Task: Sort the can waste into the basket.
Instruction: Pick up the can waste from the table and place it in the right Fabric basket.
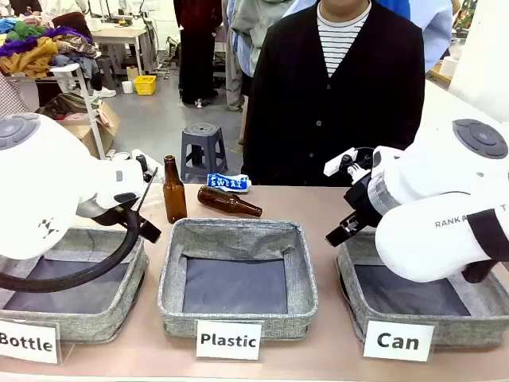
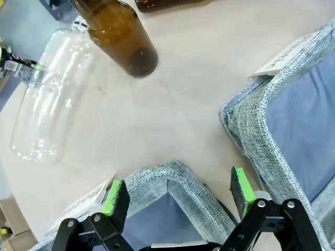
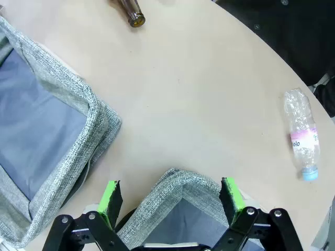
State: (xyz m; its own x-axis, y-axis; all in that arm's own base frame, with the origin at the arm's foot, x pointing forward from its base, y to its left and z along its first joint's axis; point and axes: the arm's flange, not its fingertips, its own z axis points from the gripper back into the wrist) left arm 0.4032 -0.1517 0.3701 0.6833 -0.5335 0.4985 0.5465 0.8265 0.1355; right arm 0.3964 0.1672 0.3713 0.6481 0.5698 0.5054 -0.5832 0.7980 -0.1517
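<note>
At the near edge of the table point(image 1: 318, 208) three grey fabric bins stand in a row, each with a white label in front. The basket point(image 1: 461, 333) marked "Can" is on the robot's right, the Plastic bin point(image 1: 286, 322) is in the middle, and the Bottle bin point(image 1: 95, 326) is on the left.

The right gripper point(image 3: 169, 194) hangs above a corner of the basket, with its green pads wide apart and nothing between them. The left gripper point(image 2: 177, 191) hangs in the same way above a corner of the Bottle bin, and its jaws are apart too.

Behind the bins, an upright brown bottle point(image 1: 173, 191) stands near the far left corner of the Plastic bin. A second brown bottle point(image 1: 229, 201) lies on its side just beside it. In the left wrist view a large clear bottle point(image 2: 47, 104) lies near the upright one.

The blue can point(image 1: 228, 182) with "SWEAT" print lies on its side just behind the lying bottle, near the far edge and well apart from the basket. In the right wrist view a small clear bottle point(image 3: 302, 137) with a pink label lies near the table's edge. A person point(image 1: 334, 95) in a dark jacket stands at the far side.
</note>
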